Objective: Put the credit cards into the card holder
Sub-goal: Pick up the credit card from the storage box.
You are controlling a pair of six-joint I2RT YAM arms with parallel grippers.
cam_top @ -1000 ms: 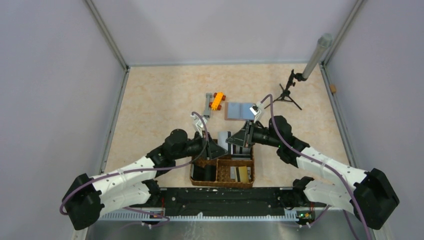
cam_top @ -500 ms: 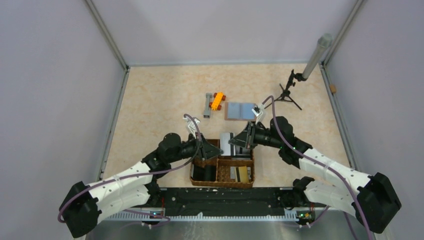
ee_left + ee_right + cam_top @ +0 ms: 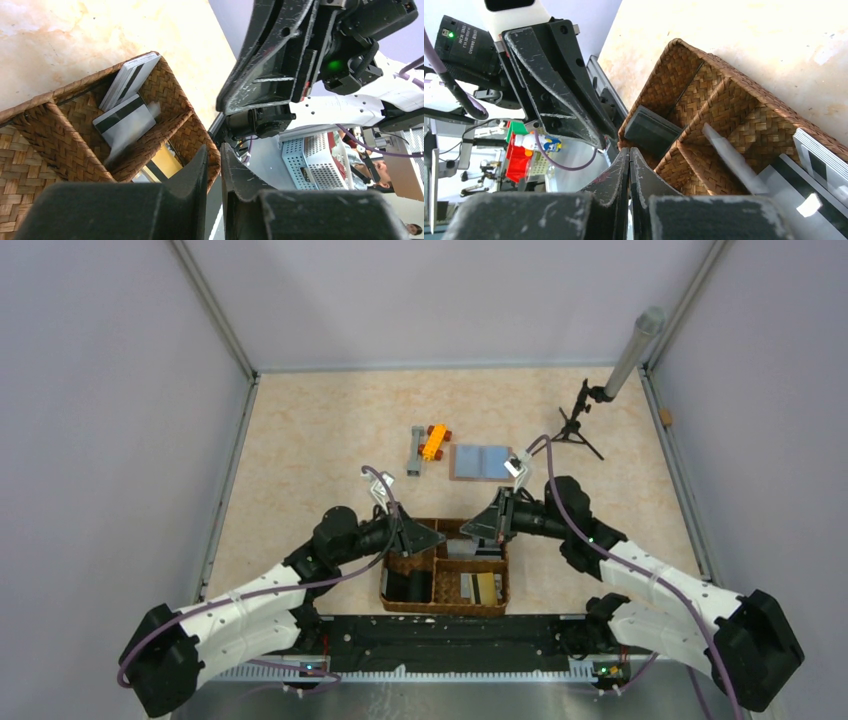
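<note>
Since the credit cards (image 3: 125,122) lean just beneath the pressed-together right end effector (image 3: 630,152), it sits nearer than the slightly parted left end effector (image 3: 214,150).

Woven basket (image 3: 444,611) at the near edge — orange block (image 3: 434,442) and tripod (image 3: 575,428) beyond.

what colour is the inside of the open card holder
Light blue, with a brown edge; the card holder shows best in the top external view.

Woven brown basket (image 3: 65,89) — grey credit cards (image 3: 126,121) (black-striped), light-blue card holder (image 3: 481,461).
</note>
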